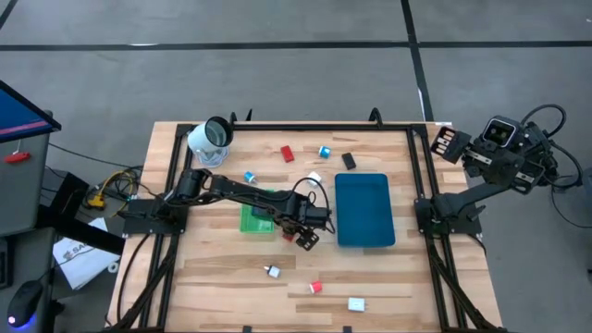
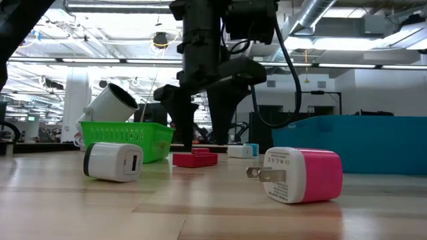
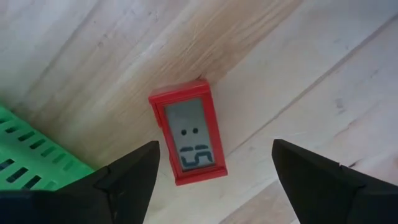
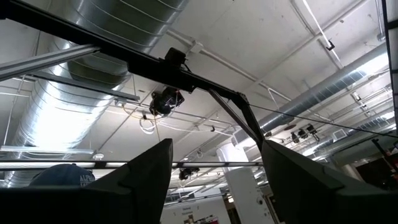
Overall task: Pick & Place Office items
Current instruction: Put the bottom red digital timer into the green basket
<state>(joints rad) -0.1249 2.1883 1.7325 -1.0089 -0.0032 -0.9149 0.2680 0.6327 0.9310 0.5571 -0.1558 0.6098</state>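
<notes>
A small red clock (image 3: 188, 140) with a grey display lies flat on the wood beside the green tray's (image 3: 31, 165) corner. My left gripper (image 3: 214, 180) points down over it, open, one finger on each side and neither touching; the clock lies nearer one finger. From above, this gripper (image 1: 305, 238) is between the green tray (image 1: 257, 219) and the blue tray (image 1: 363, 210). The low view shows the red clock (image 2: 195, 159) under the fingers. My right gripper (image 4: 214, 180) is raised off the table's right side, open, holding nothing, pointing at the ceiling.
Small items lie scattered: a red one (image 1: 288, 154), blue ones (image 1: 325, 151) (image 1: 250, 176), a black one (image 1: 348, 161) and a white one (image 1: 314, 178) at the far side. A pink plug (image 1: 315, 288) and a white plug (image 1: 356, 303) lie near the front. A white cylinder (image 1: 211, 139) lies far left.
</notes>
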